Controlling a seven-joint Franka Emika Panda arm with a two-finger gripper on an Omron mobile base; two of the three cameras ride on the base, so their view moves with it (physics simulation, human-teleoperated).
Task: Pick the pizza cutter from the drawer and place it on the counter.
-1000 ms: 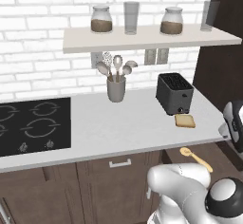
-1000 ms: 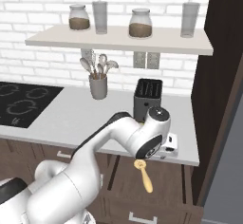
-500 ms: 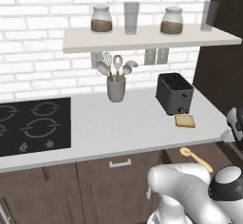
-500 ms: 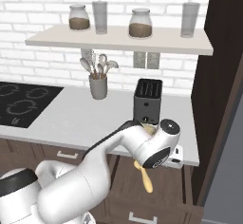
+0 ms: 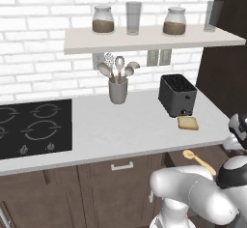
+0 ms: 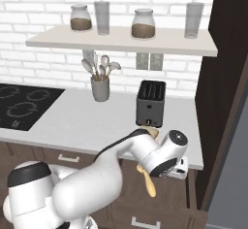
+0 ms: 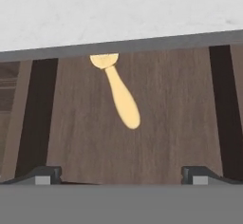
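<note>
Lowering toward pizza cutter [image 7: 118, 95] in open drawer [image 7: 180, 118], disc tucked under tabletop [image 7: 118, 9] edge; fingers [image 7: 42, 173] spread, nothing pinched yet; grasp approaching.

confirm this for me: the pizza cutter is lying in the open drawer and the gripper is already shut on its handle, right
Not quite. The pizza cutter does lie in the open drawer, but the gripper isn't shut on its handle. The hand view shows both fingertips spread wide, well apart from the cutter, with nothing between them. The cutter's disc head is partly tucked under the counter edge.
</note>
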